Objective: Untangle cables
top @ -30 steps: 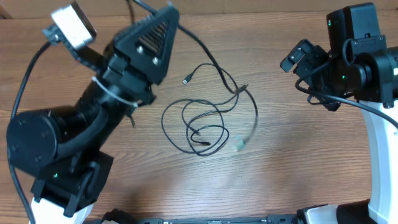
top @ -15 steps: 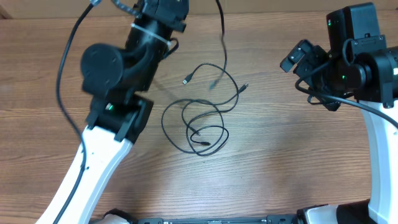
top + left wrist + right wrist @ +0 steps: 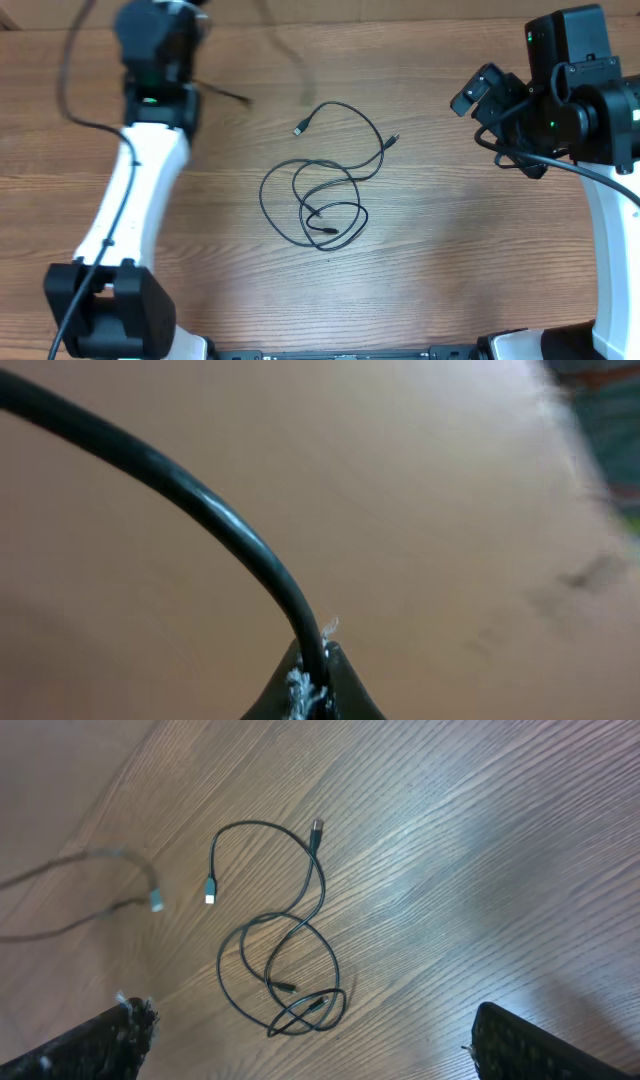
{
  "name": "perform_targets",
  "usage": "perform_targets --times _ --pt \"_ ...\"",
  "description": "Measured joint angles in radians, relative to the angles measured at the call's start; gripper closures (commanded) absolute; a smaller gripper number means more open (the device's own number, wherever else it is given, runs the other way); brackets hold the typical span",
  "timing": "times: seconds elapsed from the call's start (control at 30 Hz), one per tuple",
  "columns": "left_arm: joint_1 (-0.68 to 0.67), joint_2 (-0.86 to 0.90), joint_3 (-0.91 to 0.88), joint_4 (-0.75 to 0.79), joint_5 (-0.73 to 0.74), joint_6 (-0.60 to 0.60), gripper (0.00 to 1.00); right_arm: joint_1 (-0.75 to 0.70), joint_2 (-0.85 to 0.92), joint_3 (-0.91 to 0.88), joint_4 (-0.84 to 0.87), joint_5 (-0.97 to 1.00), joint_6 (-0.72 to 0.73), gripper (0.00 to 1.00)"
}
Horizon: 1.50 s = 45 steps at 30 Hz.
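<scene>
Thin black cables (image 3: pixel 320 205) lie in loose overlapping loops mid-table, with plug ends at the upper left (image 3: pixel 300 128) and the right (image 3: pixel 395 140). They also show in the right wrist view (image 3: pixel 285 955). My left gripper (image 3: pixel 312 682) is shut on one black cable (image 3: pixel 200 510). In the overhead view the left arm (image 3: pixel 155 50) is blurred at the far left, and that cable (image 3: pixel 290 60) trails off it in the air. Its whitish tip (image 3: pixel 157 903) hangs blurred in the right wrist view. My right gripper (image 3: pixel 320 1040) is open and empty, raised at the right (image 3: pixel 490 125).
The wooden table (image 3: pixel 450 260) fills the view. The left arm's base (image 3: pixel 110 310) stands at the front left and the right arm's base (image 3: pixel 610 240) at the right edge. Thicker arm cables run along both arms.
My left arm has swung from over the middle to the far left, lifting the whitish-tipped cable off the table and away from the loops. The right arm has not moved.
</scene>
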Motion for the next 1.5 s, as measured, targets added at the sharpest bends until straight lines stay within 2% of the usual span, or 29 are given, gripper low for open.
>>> perform_targets --times 0.03,0.07,0.1,0.33,0.57,0.87,1.03,1.27,1.4,1.5 --pt "0.042 0.006 0.001 -0.024 0.01 0.03 0.65 0.0 0.0 0.0 0.0 0.0 0.0 0.0" --pt "0.108 0.01 0.001 -0.074 0.023 0.062 0.18 0.0 0.0 0.0 0.0 0.0 0.0 0.0" --pt "0.183 0.019 0.002 -0.136 0.036 0.097 0.0 0.0 0.0 0.0 0.0 0.0 0.0 0.0" --pt "0.475 0.114 0.025 -0.61 0.185 0.258 0.0 0.0 0.0 0.0 0.001 0.0 0.0 0.0" --pt "0.576 0.166 0.021 -0.872 0.238 0.409 0.0 0.0 0.0 0.0 0.0 0.0 0.0 0.0" --pt "0.579 0.166 0.021 -1.015 0.242 0.585 0.0 0.0 0.0 0.0 0.001 0.0 0.0 0.0" --pt "0.579 0.204 0.021 -1.066 0.115 0.622 0.0 0.0 0.0 0.0 0.001 0.0 0.0 0.0" --pt "0.579 0.321 0.021 -1.125 0.04 0.634 0.0 0.0 0.0 0.0 0.001 0.0 0.0 0.0" --pt "0.579 0.328 0.021 -1.162 0.067 0.629 0.0 0.0 0.0 0.0 0.0 0.0 0.0 0.0" --pt "0.579 0.314 0.021 -1.188 0.187 0.624 0.0 0.0 0.0 0.0 0.0 0.0 0.0 0.0"
